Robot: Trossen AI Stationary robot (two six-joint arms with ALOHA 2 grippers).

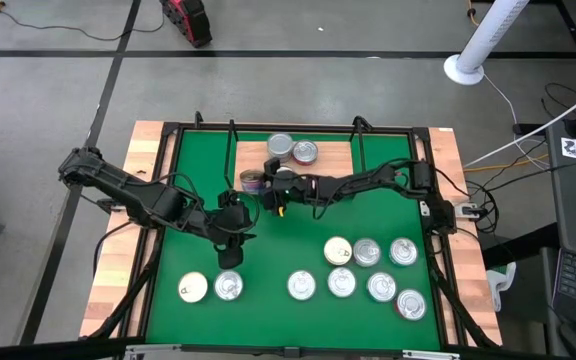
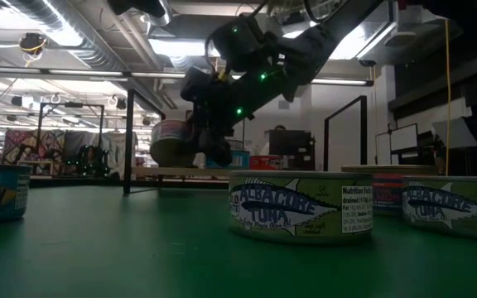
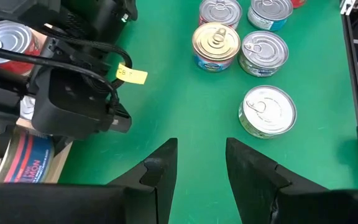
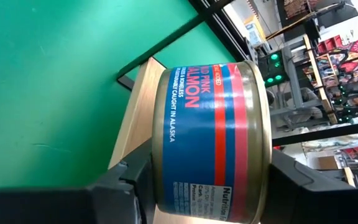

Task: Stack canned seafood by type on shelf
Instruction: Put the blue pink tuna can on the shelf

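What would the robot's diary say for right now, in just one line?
right end effector: shut on salmon tin, above shelf edge | left end effector: open, empty, over green mat | loose tins: on mat

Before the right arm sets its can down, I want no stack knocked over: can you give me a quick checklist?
1. Salmon can held between the right fingers: ok.
2. Can over the shelf board, not the mat: ok.
3. Can clear of the cans already on the shelf: ok in the high view.
4. Can level for release: cannot tell.
5. Left gripper empty, fingers open, over the mat away from the shelf: ok.
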